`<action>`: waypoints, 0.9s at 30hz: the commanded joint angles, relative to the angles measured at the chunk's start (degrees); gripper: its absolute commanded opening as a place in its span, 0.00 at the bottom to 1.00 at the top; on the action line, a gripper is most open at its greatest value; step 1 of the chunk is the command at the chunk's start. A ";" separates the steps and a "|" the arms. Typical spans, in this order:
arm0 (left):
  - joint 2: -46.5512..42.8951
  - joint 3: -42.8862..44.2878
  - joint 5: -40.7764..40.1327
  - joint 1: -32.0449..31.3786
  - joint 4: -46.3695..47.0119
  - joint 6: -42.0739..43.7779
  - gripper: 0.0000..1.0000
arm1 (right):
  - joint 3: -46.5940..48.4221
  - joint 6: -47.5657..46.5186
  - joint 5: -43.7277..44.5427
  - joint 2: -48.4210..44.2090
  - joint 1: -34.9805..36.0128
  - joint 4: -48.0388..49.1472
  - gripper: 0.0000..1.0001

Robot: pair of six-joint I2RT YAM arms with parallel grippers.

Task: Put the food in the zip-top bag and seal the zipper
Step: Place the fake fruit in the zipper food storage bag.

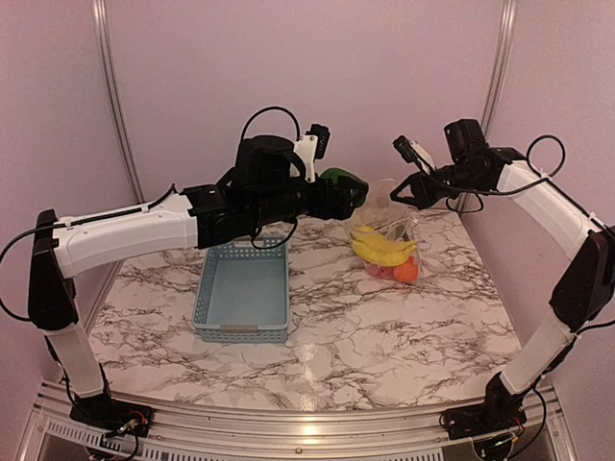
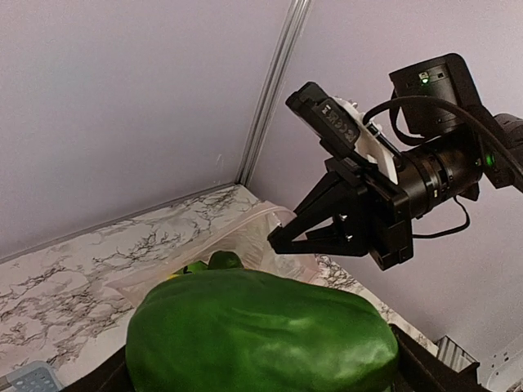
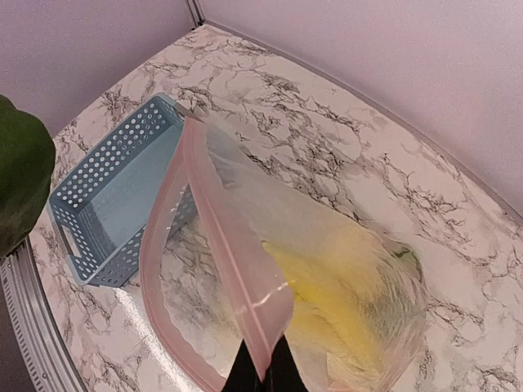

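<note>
The marble-patterned table point(image 1: 384, 327) carries the blue basket point(image 1: 243, 288) near centre; the zip-top bag point(image 1: 404, 230) apparently rests at two o'clock.

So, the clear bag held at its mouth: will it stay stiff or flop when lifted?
Probably floppy: the zip-top bag creases and sags below where the right tool pinches its rim. Likely bottom-heavy, as the bananas lie low inside it.

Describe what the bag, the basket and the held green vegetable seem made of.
Zip-top bag: thin clear plastic film, crinkly; bananas show through. Basket: rigid grey-blue moulded plastic, matte, perforated walls. Green vegetable: probably hard plastic, glossy with highlights.
</note>
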 commanded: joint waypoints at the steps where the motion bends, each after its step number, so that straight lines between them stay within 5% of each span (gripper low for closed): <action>1: 4.12 3.98 5.99 -1.25 6.17 -0.13 0.79 | 1.30 -0.26 0.32 -1.91 1.36 -1.04 0.00; 9: 10.40 8.71 9.87 -1.28 8.31 -1.05 0.80 | 2.42 0.11 -0.20 -2.93 1.63 -1.85 0.00; 27: 23.74 21.27 -2.66 -0.61 -3.05 -1.44 0.86 | 1.32 -0.18 0.17 -5.43 1.72 -2.05 0.00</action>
